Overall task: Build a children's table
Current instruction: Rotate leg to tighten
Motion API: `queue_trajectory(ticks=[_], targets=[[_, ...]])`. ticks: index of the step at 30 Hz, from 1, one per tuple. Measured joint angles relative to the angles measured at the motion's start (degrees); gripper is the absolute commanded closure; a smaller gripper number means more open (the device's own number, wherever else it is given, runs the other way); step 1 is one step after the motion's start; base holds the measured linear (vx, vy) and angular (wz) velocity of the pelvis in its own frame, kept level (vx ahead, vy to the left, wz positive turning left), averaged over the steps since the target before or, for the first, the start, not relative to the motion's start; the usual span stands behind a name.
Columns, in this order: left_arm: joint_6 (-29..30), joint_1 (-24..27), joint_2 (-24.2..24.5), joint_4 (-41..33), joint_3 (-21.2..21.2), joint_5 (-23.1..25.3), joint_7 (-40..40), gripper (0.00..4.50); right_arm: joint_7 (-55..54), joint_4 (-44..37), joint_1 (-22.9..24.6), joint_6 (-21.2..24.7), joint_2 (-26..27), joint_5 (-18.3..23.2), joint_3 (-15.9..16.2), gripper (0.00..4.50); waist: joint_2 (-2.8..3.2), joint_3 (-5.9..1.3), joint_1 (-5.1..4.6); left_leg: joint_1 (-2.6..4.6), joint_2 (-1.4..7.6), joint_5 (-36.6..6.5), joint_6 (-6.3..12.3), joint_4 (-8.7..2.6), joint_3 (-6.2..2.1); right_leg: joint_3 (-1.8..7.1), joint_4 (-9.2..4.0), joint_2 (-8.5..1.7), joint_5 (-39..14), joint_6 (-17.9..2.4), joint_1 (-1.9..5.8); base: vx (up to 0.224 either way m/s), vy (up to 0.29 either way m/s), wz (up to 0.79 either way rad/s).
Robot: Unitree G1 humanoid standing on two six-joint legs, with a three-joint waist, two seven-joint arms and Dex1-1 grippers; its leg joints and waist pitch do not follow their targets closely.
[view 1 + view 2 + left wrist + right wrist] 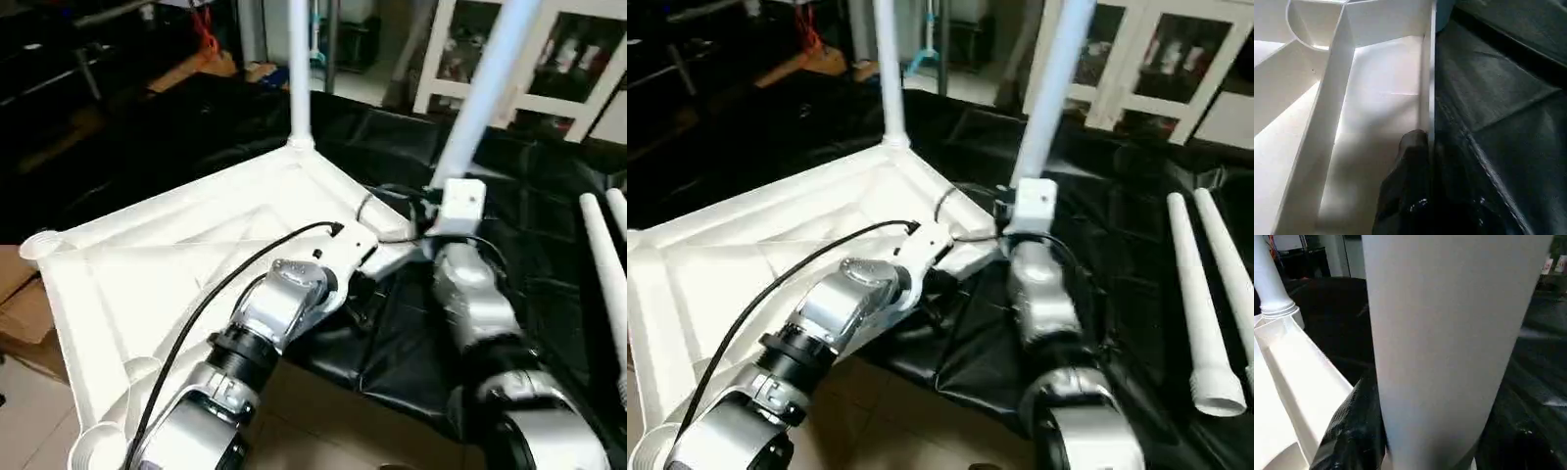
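**Table top lies upside down on black sheet, one leg fitted and a second held at a corner**

The white table top is seen lying underside up, its ribs exposed, on a surface covered with a black sheet. Part of the top overhangs the near edge of that surface, above a tiled floor and a piece of brown cardboard. One white leg stands upright in the far corner socket. A second leg rises, tilted, at the right-hand corner of the top and is clasped near its lower end by the right gripper, whose black fingers are closed around the tube. The left gripper is pressed shut against the thin side wall of the top, close to that same corner; whether the wall is actually pinched cannot be told. Two spare legs lie side by side on the sheet near its right edge. Behind the surface, a white glass-door cabinet and dark room clutter are seen.
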Motion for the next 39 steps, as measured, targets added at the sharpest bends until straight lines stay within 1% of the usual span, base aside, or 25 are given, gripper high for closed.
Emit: queue_trajectory(ticks=[2, 4, 5, 6, 8, 9, 12, 14, 15, 16, 17, 18, 19, 21, 23, 25, 27, 30, 33, 36, 38, 39], targets=[[0.0, -0.2, 0.2, 0.0, 0.2, 0.0, 0.0, 4.50, 0.4, 0.9, -0.7, -0.5, 0.0, 0.0, -0.1, 2.61, 0.01, -0.01, -0.02, -0.23, 0.01, 0.2, 0.28, -0.02, -0.02, -0.06, 0.02, 0.00, 0.0, 0.0, -0.19, 0.000, 0.000, 0.00], [0.2, -0.2, 0.2, -0.2, 0.5, 0.0, 0.0, 4.50, 2.2, 1.7, -0.9, -1.6, 0.1, 0.0, -0.5, 2.61, 0.01, 0.00, -0.02, -0.30, 0.03, 0.2, 0.31, -0.02, -0.03, -0.09, 0.02, 0.00, 0.0, 0.0, -0.25, 0.000, 0.000, 0.00], [0.3, -0.2, 0.3, -0.2, 0.5, 0.0, 0.0, 4.50, 2.7, 2.0, -0.9, -2.1, 0.1, 0.0, -0.6, 2.05, 0.00, 0.00, -0.03, -0.31, 0.03, 0.2, 0.32, -0.02, -0.03, -0.09, 0.02, 0.00, 0.0, 0.0, -0.26, 0.000, 0.000, 0.00], [0.3, -0.2, 0.3, -0.3, 0.5, -0.1, 0.0, 4.50, 4.0, 2.6, -1.0, -2.8, 0.1, 0.5, -1.1, 1.91, 0.00, 0.01, -0.03, -0.31, 0.03, 0.2, 0.32, -0.02, -0.03, -0.09, 0.01, 0.00, 0.0, 0.0, -0.26, 0.000, 0.000, 0.00], [0.3, -0.2, 0.8, -0.7, 0.5, -0.2, -0.5, 4.50, 5.6, 3.5, -0.2, -4.0, 0.2, 1.2, -1.4, 1.85, 0.21, 0.15, 0.12, -0.40, 0.03, 0.2, 0.33, -0.02, -0.02, -0.09, 0.01, 0.00, 0.0, 0.0, -0.34, 0.000, 0.000, 0.00], [0.2, -0.2, 1.1, -0.8, 0.5, -0.2, -0.8, 4.50, 6.7, 3.1, 0.3, -4.5, 0.2, 1.5, -1.4, 1.63, 0.25, 0.18, 0.11, -0.42, 0.03, 0.2, 0.34, -0.02, -0.02, -0.08, 0.01, 0.00, 0.0, 0.0, -0.36, 0.000, 0.000, 0.00], [-0.4, -0.2, 2.2, -0.9, 0.3, -0.3, -2.2, 4.50, 9.8, -0.5, 2.9, -4.7, 0.0, 2.3, -1.1, 1.50, 0.28, 0.20, 0.31, -0.44, 0.04, 0.2, 0.35, -0.06, -0.02, -0.09, 0.01, 0.00, 0.0, 0.0, -0.40, 0.000, 0.000, 0.00], [-1.5, -0.1, 3.0, -1.2, -0.3, -0.3, -3.0, 4.50, 12.2, -5.8, 6.2, -3.6, -0.9, 2.8, -0.6, 1.36, 0.34, 0.24, 0.59, -0.54, 0.03, 0.2, 0.36, -0.10, -0.02, -0.09, 0.00, 0.00, 0.0, 0.0, -0.48, 0.000, 0.000, 0.00], [-2.3, 0.1, 4.0, -1.8, -0.9, -0.3, -4.0, 4.50, 14.0, -9.6, 8.6, -2.4, -1.8, 3.3, 0.2, 1.26, 0.43, 0.29, 0.78, -0.57, 0.03, 0.2, 0.38, -0.11, -0.02, -0.09, 0.00, 0.00, 0.0, 0.0, -0.52, 0.000, 0.000, 0.00], [-3.4, 0.6, 5.4, -2.5, -1.5, -0.2, -5.4, 4.50, 16.3, -14.0, 11.3, -0.7, -3.4, 4.2, 0.8, 1.14, 0.52, 0.30, 1.01, -0.60, 0.03, 0.2, 0.40, -0.14, -0.01, -0.08, 0.00, 0.00, 0.0, 0.0, -0.57, 0.000, 0.000, 0.00], [-4.7, 1.2, 6.6, -3.1, -1.8, -0.3, -6.9, 4.50, 18.6, -16.9, 13.3, 1.0, -4.8, 5.0, 1.2, 1.10, 0.56, 0.32, 1.45, -0.61, 0.04, 0.2, 0.48, -0.18, -0.01, -0.08, 0.03, 0.00, 0.0, 0.1, -0.62, 0.000, 0.000, 0.00], [-5.8, 1.6, 7.8, -3.6, -1.9, -0.3, -8.2, 4.50, 20.6, -19.2, 14.8, 2.4, -6.1, 5.4, 1.5, 1.10, 0.57, 0.33, 1.66, -0.67, 0.03, 0.3, 0.51, -0.21, -0.01, -0.08, 0.06, 0.00, 0.0, 0.1, -0.71, 0.000, 0.000, 0.00], [-6.8, 2.1, 8.9, -4.2, -2.2, -0.3, -9.6, 4.50, 22.9, -21.1, 16.2, 3.8, -7.9, 6.1, 1.7, 0.86, 0.62, 0.35, 1.92, -0.71, 0.04, 0.3, 0.52, -0.22, -0.01, -0.08, 0.08, 0.00, 0.0, 0.1, -0.77, 0.000, 0.000, 0.00], [-10.3, 4.4, 12.1, -6.9, -3.2, -0.5, -13.8, 4.50, 30.5, -27.4, 20.4, 7.3, -14.6, 8.4, 2.6, 0.86, 0.79, 0.37, 2.52, -0.85, 0.04, 0.3, 0.53, -0.25, 0.01, -0.07, 0.05, 0.00, 0.0, 0.1, -0.89, 0.000, 0.000, 0.00], [-13.4, 6.2, 14.3, -8.6, -3.7, -1.1, -17.4, 4.50, 36.5, -31.1, 22.7, 9.2, -18.6, 9.7, 2.9, 0.86, 0.78, 0.38, 2.96, -0.89, 0.04, 0.3, 0.53, -0.26, 0.01, -0.07, 0.10, 0.00, -0.1, 0.1, -0.97, 0.000, 0.000, 0.00], [-15.8, 7.8, 16.7, -10.5, -4.8, -1.7, -20.5, 4.50, 41.8, -34.3, 24.8, 10.3, -22.2, 11.8, 2.9, 0.86, 0.89, 0.37, 3.39, -0.93, 0.04, 0.3, 0.53, -0.24, 0.04, -0.03, 0.15, 0.00, -0.1, 0.1, -1.06, 0.000, 0.000, 0.00], [-17.0, 9.1, 18.7, -12.4, -5.7, -2.4, -23.6, 4.50, 47.5, -35.8, 26.4, 11.2, -25.3, 13.8, 2.8, 0.86, 0.87, 0.38, 3.63, -0.93, 0.04, 0.3, 0.52, -0.23, 0.04, -0.04, 0.18, -0.01, -0.1, 0.1, -1.06, 0.000, 0.000, 0.00], [-17.8, 10.3, 20.3, -14.3, -6.7, -3.0, -27.0, 4.50, 55.2, -36.8, 28.1, 12.0, -29.6, 16.1, 2.8, 0.86, 0.88, 0.38, 3.98, -0.91, 0.04, 0.3, 0.52, -0.21, 0.13, -0.01, 0.18, -0.04, -0.1, 0.1, -1.01, 0.000, 0.000, 0.00], [-18.6, 11.2, 21.1, -15.4, -7.3, -3.6, -29.6, 4.50, 60.9, -37.0, 29.0, 13.1, -32.1, 18.0, 2.8, 0.86, 0.83, 0.41, 4.24, -0.85, 0.04, 0.3, 0.53, -0.20, 0.30, 0.05, 0.24, -0.12, 0.0, 0.1, -1.01, 0.000, 0.000, 0.00], [-19.1, 11.3, 21.8, -15.8, -8.1, -4.3, -31.3, 4.50, 65.6, -37.1, 29.3, 13.1, -34.5, 18.7, 2.8, 0.86, 0.78, 0.43, 4.85, -0.78, 0.04, 0.3, 0.58, -0.20, 0.47, 0.11, 0.29, -0.17, 0.0, 0.1, -1.01, 0.000, 0.000, 0.00], [-19.4, 11.4, 22.2, -15.8, -8.3, -4.5, -32.2, 4.50, 68.7, -37.1, 29.1, 13.2, -35.9, 19.3, 2.7, 0.86, 0.74, 0.43, 5.08, -0.76, 0.04, 0.4, 0.62, -0.20, 0.54, 0.11, 0.32, -0.22, 0.0, 0.1, -1.00, 0.000, 0.000, 0.00], [-19.4, 11.4, 22.3, -15.8, -8.3, -4.5, -32.4, 4.50, 69.4, -37.0, 29.0, 13.2, -36.0, 19.9, 2.6, 1.00, 0.71, 0.44, 5.09, -0.75, 0.04, 0.4, 0.62, -0.20, 0.55, 0.11, 0.33, -0.22, 0.0, 0.1, -1.00, 0.000, 0.000, 0.00]])
